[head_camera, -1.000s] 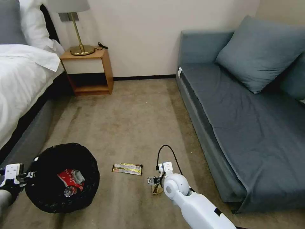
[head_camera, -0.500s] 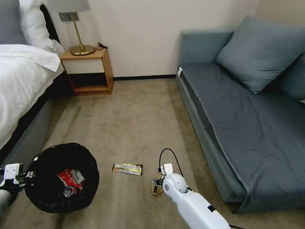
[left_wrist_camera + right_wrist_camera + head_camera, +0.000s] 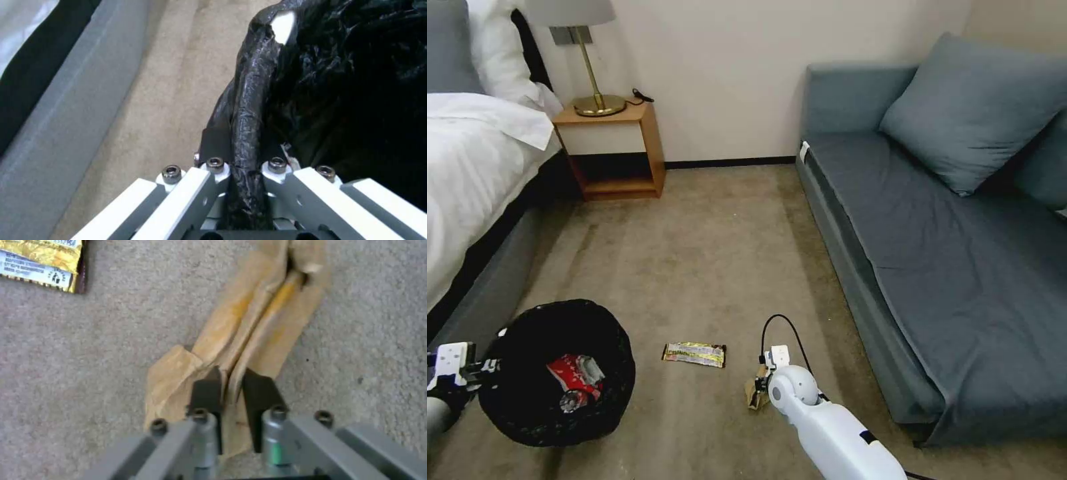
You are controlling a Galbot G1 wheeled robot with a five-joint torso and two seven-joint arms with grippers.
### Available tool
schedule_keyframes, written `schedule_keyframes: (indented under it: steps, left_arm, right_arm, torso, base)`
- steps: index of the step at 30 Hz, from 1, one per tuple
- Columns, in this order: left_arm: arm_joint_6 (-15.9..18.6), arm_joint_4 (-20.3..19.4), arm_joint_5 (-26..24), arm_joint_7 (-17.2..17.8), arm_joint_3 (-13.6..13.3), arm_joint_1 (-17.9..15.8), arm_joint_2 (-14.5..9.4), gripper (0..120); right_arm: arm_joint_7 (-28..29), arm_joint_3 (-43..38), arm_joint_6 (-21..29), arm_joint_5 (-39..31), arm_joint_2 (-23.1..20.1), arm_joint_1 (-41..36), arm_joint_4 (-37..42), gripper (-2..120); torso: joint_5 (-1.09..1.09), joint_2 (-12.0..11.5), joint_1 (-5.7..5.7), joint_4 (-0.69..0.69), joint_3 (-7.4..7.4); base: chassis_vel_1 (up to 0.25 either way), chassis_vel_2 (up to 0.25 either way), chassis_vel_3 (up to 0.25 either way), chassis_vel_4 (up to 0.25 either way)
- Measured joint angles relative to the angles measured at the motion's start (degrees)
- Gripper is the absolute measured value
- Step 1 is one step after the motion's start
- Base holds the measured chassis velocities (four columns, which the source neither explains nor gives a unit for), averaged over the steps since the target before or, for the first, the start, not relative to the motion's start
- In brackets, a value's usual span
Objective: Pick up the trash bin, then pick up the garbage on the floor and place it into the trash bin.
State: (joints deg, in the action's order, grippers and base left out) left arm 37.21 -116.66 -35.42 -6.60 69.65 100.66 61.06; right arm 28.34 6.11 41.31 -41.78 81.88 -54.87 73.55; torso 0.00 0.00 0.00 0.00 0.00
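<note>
Two grippers are engaged. The left gripper (image 3: 242, 186), at the lower left of the head view, has its jaws closed on the rolled rim of the trash bin (image 3: 527, 320), a round bin lined with glossy, crinkled black plastic; a patch of white rim shows where the bag has slipped (image 3: 282, 21). Inside lies a crumpled red-white wrapper (image 3: 575, 375). The right gripper (image 3: 231, 386), low over the short-pile beige carpet (image 3: 707, 240), pinches a raised central fold of the tan paper pouch (image 3: 262, 323) between its dark tapered fingers (image 3: 209, 390); the pouch is matte, creased and elongated, and rests on the carpet. A flat, rectangular gold-black bar wrapper (image 3: 694, 353) lies between bin and pouch, apart from both. A grey fabric sofa (image 3: 947, 253) flanks the right side.
</note>
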Motion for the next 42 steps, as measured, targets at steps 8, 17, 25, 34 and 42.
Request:
schedule_keyframes:
  steps: [8, 17, 25, 34, 42]
  left_arm:
    - [0.03, 0.04, -0.04, 0.03, -0.01, -0.04, -0.1, 3]
    - [0.12, -0.47, -0.13, 0.1, -0.06, 0.13, 0.66, 3]
    - [0.17, -1.49, -0.14, 0.13, 0.09, 0.8, 1.35, 3]
    - [0.29, -2.65, -0.09, 0.18, 0.1, 1.63, 2.18, 3]
    - [0.32, -3.29, -0.03, 0.21, 0.18, 1.92, 3.06, 3]
  right_arm:
    - [-0.96, -0.05, -1.2, 0.32, -0.5, -0.42, 0.89, 0]
    - [-5.57, 1.19, -7.4, 0.93, -6.21, -1.34, 21.88, 0]
    - [-12.47, 8.96, -15.82, 4.55, -9.12, 2.2, 35.85, 0]
    - [-18.04, 24.56, -25.4, 11.37, -5.16, 13.04, 32.15, 0]
    - [-18.27, 31.78, -27.0, 11.97, 0.28, 17.3, 28.43, 0]
  torso:
    - [0.0, 0.0, 0.0, 0.0, 0.0]
    - [0.01, 0.0, 0.0, -0.01, 0.0]
    - [0.0, 0.0, 0.0, 0.0, 0.0]
    - [0.0, 0.0, 0.0, 0.01, 0.0]
    - [0.0, 0.0, 0.0, 0.01, 0.0]
  base:
    - [0.0, 0.0, 0.0, 0.0]
    - [0.0, 0.0, 0.0, 0.0]
    - [0.0, 0.0, 0.0, 0.0]
    - [0.0, 0.0, 0.0, 0.0]
    - [0.0, 0.0, 0.0, 0.0]
